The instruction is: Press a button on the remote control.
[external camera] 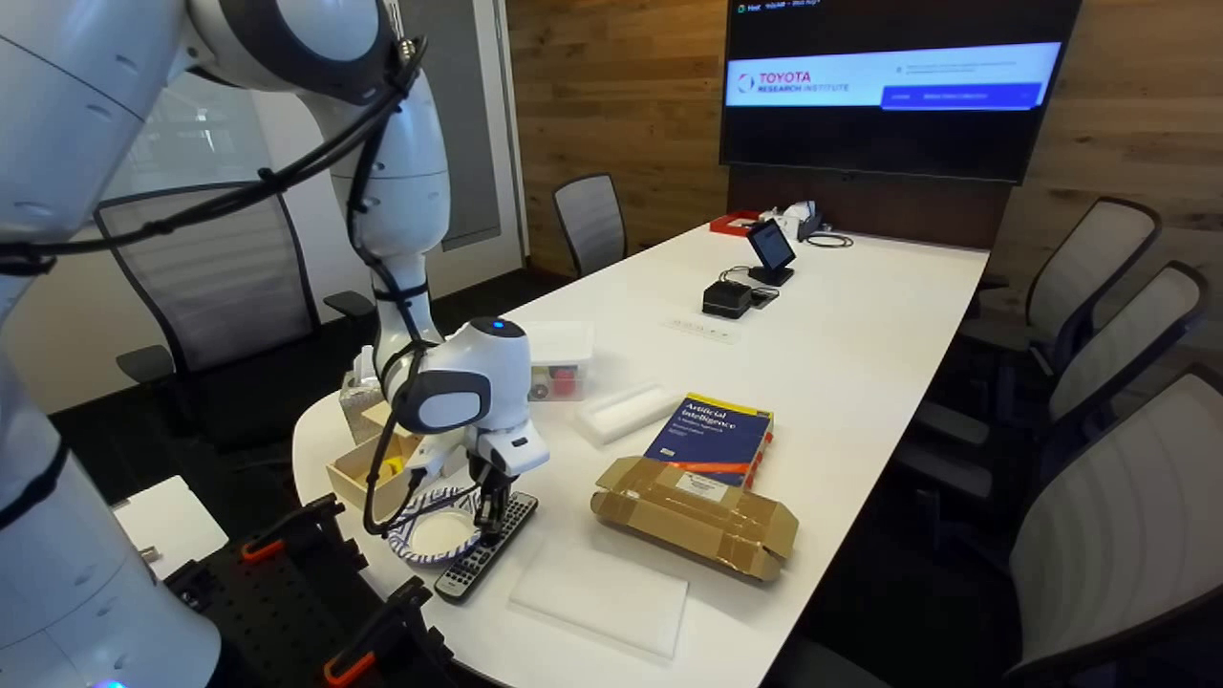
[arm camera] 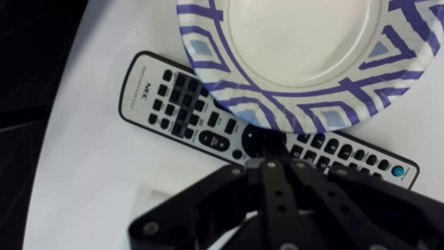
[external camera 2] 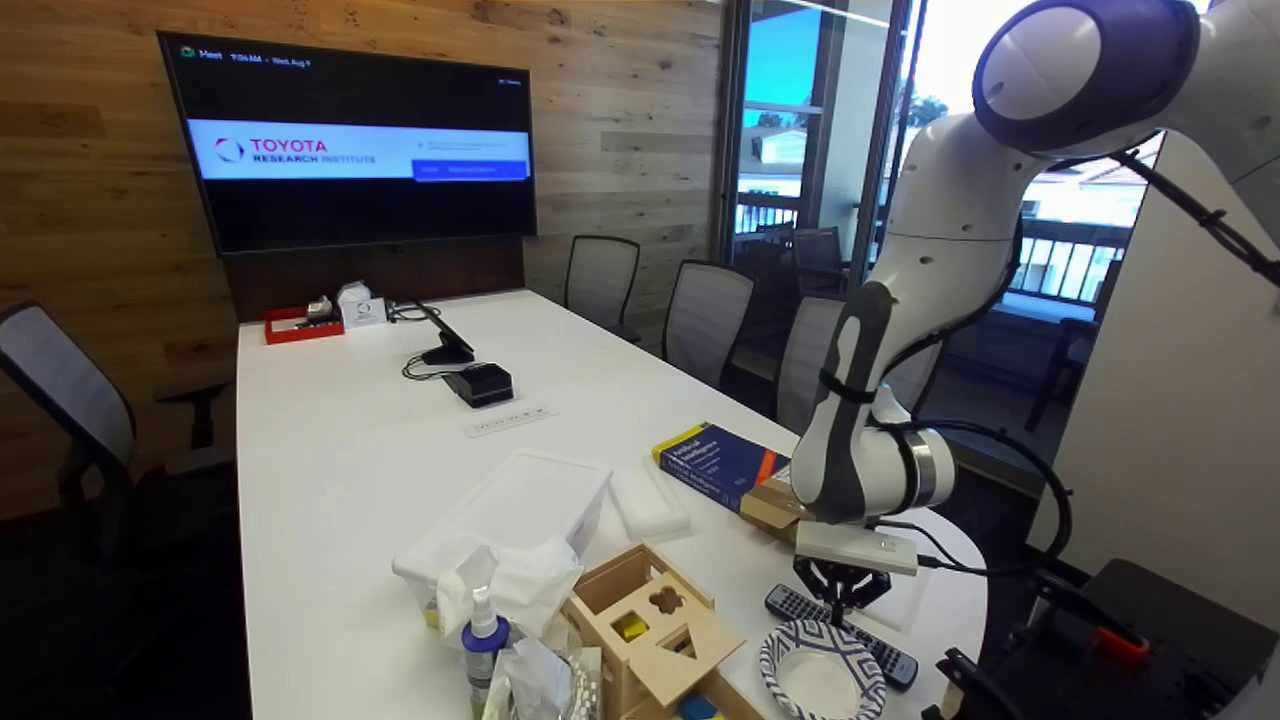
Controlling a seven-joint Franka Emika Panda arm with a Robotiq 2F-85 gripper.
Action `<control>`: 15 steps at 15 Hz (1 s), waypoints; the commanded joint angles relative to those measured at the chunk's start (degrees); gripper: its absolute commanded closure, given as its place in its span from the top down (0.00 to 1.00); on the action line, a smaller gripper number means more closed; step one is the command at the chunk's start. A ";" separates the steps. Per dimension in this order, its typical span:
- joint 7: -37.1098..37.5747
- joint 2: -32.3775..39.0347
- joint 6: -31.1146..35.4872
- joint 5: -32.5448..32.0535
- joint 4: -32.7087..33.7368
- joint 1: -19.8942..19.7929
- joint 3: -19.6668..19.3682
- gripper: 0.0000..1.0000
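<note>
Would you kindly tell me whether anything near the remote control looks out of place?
One thing: in the wrist view, the patterned plate overlaps the remote control, partly covering some buttons that one would expect clear. Whether they touch, I cannot tell.

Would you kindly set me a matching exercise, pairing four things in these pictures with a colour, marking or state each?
1. remote control
2. gripper
3. plate
4. book

A. round, patterned around the edge
B. blue, with a yellow edge
C. shut, pointing down
D. marked NEC

Pairs: 1-D; 2-C; 3-A; 4-B
</note>
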 commanded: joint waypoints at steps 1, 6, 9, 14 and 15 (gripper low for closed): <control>0.91 4.32 -1.54 1.82 2.96 1.71 -0.72 0.00; 1.50 0.38 -2.25 1.69 0.44 4.24 -2.50 0.00; 1.36 -1.35 -2.15 1.50 -0.85 5.50 -3.31 0.00; -0.18 -5.75 -0.94 0.87 -4.37 6.23 -3.93 0.00; -0.42 -7.39 -1.06 0.57 -5.48 6.71 -4.66 0.00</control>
